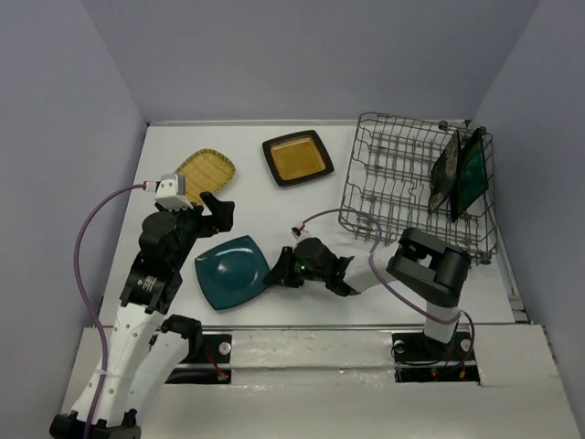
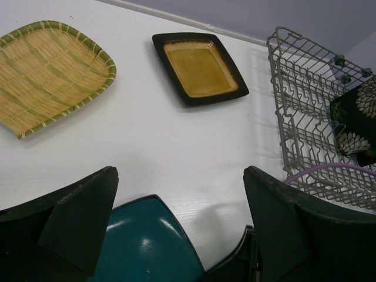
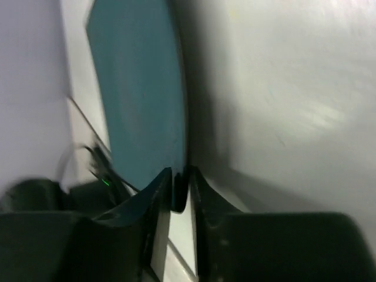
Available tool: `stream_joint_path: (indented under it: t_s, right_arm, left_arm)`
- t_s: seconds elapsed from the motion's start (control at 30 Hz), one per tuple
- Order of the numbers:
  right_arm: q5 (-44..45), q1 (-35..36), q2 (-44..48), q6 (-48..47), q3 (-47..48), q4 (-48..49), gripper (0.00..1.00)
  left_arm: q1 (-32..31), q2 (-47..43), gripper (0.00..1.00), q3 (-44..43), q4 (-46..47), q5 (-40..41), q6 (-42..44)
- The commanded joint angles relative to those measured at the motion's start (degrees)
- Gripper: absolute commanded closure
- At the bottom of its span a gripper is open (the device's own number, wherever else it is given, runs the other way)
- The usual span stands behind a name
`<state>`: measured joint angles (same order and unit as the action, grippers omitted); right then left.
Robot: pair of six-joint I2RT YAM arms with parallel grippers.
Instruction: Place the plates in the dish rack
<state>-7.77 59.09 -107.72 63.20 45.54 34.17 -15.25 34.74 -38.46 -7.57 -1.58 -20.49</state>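
Observation:
A teal plate (image 1: 228,271) lies on the table's near left. My right gripper (image 1: 275,272) is shut on its right edge; in the right wrist view the fingertips (image 3: 179,187) pinch the rim of the teal plate (image 3: 141,100), which tilts up from the table. My left gripper (image 1: 218,208) is open and empty, hovering just beyond the plate (image 2: 141,249). A yellow-tan gridded plate (image 1: 207,171) and an amber dark-rimmed plate (image 1: 297,156) lie at the back. The dish rack (image 1: 393,174) holds a black floral plate (image 1: 444,174) and a dark teal plate (image 1: 472,172) upright at its right end.
The grey walls close the table on the left, back and right. A purple cable (image 1: 334,215) runs from the right arm past the rack's near left corner. In the left wrist view the rack (image 2: 305,117) lies to the right, the amber plate (image 2: 200,66) ahead.

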Motion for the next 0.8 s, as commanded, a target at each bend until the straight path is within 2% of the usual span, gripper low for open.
stream_joint_path:
  t_s: [0.0,0.03,0.17,0.27,0.33,0.5,0.6,0.7,0.73,0.77]
  right_arm:
    - [1.44,2.96,3.04,0.78,-7.56,5.63,0.70]
    - [1.09,2.96,3.22,1.05,-9.66,7.21,0.63]
    - [0.74,2.96,3.66,-0.97,-11.00,7.05,0.52]
    - [1.79,2.96,3.22,-3.08,-10.03,4.68,0.40]
    - [2.06,2.44,2.26,-4.13,-8.45,3.80,0.35]
    - [0.04,-0.11,-2.93,-4.31,-5.12,4.58,0.36]
    - [-1.36,-0.64,-5.47,-4.05,-2.57,4.59,0.39]
    - [-2.95,-0.64,-8.19,-2.30,-1.16,4.94,0.46]
    - [-3.65,-0.64,-8.90,-1.60,-1.15,6.68,0.54]
    - [-4.79,-0.64,-9.60,-0.72,-1.59,7.65,0.58]
  left_arm:
    - [0.65,-0.20,0.01,-1.09,3.27,-1.31,-0.16]
    - [0.66,-0.20,0.01,-1.09,3.18,-1.32,-0.16]
    - [0.74,-0.29,0.01,-1.01,3.35,-1.40,-0.25]
    - [0.74,-0.38,0.01,-1.01,3.35,-1.49,-0.25]
    - [0.74,-0.55,0.01,-0.92,3.35,-1.49,-0.25]
    - [0.74,-0.64,0.01,-0.92,3.27,-1.49,-0.25]
    - [0.74,-0.90,0.01,-0.92,3.18,-1.40,-0.16]
    - [0.74,-1.17,0.01,-1.01,3.18,-1.40,-0.16]
    - [0.74,-1.25,0.01,-1.01,3.09,-1.40,-0.16]
    - [0.74,-1.34,0.01,-1.09,3.09,-1.40,-0.16]
